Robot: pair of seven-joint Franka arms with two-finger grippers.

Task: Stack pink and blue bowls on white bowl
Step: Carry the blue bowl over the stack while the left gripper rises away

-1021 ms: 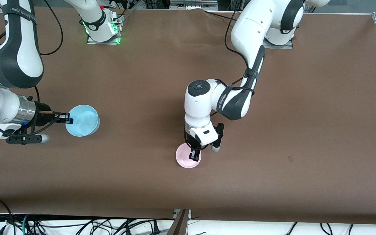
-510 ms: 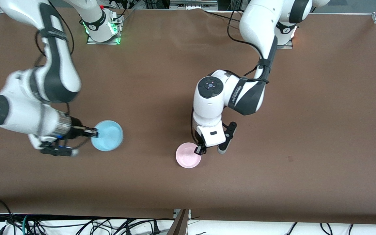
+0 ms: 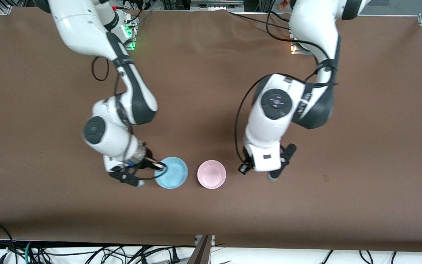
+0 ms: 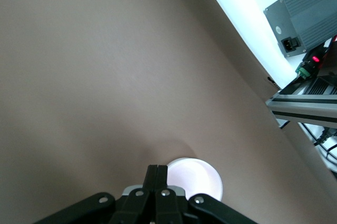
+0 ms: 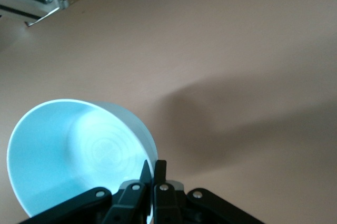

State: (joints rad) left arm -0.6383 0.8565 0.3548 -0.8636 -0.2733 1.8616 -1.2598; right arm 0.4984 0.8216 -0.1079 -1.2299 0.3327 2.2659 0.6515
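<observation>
blue bowl (image 3: 172, 177) in right gripper (image 3: 160, 168); left gripper (image 3: 244, 169) beside pink bowl (image 3: 211, 174)

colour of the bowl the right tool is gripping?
Light sky blue bowl, pinched at its rim by the right tool; clearest in the right wrist view.

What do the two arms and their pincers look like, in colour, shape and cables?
Both arms have rounded glossy white shells with dark grey joint bands and loose black cables along them. The right pincer and the left pincer are black, each with two thin flat fingers. A round dark cap marks each wrist joint. Green lights glow at the right arm's base.
</observation>
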